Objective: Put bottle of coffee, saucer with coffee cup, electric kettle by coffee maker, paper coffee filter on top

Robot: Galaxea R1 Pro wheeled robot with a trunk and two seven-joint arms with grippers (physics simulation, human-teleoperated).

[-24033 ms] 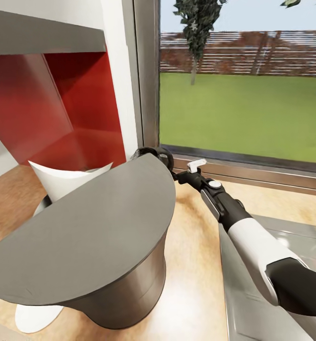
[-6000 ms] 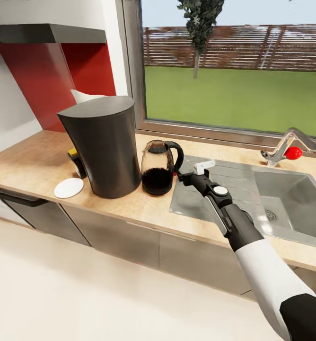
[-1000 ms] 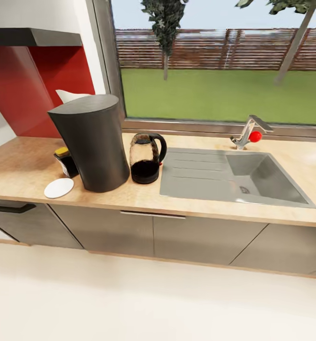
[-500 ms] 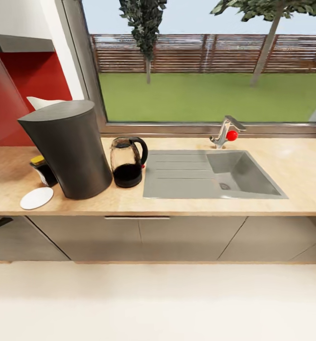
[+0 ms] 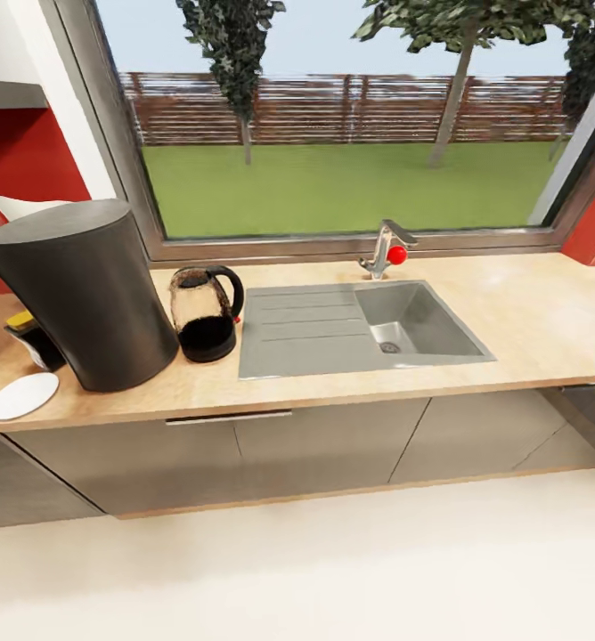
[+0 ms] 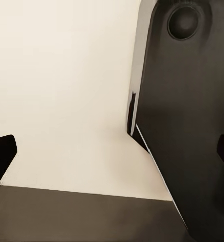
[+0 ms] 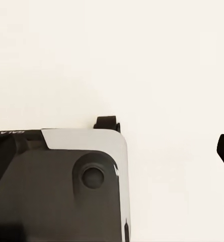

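Along wooden countertop (image 5: 529, 320), sink (image 5: 422, 325), window (image 5: 333, 133)

One coffee maker (image 5: 84, 294), one kettle (image 5: 204, 313), one saucer (image 5: 23, 396), one sink (image 5: 360, 328), one faucet (image 5: 385, 251).

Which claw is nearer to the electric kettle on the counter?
Neither left nor right can be named. The electric kettle stands on the counter beside the coffee maker. The left claw and the right claw both point at pale floor by the robot's base, apart from it.
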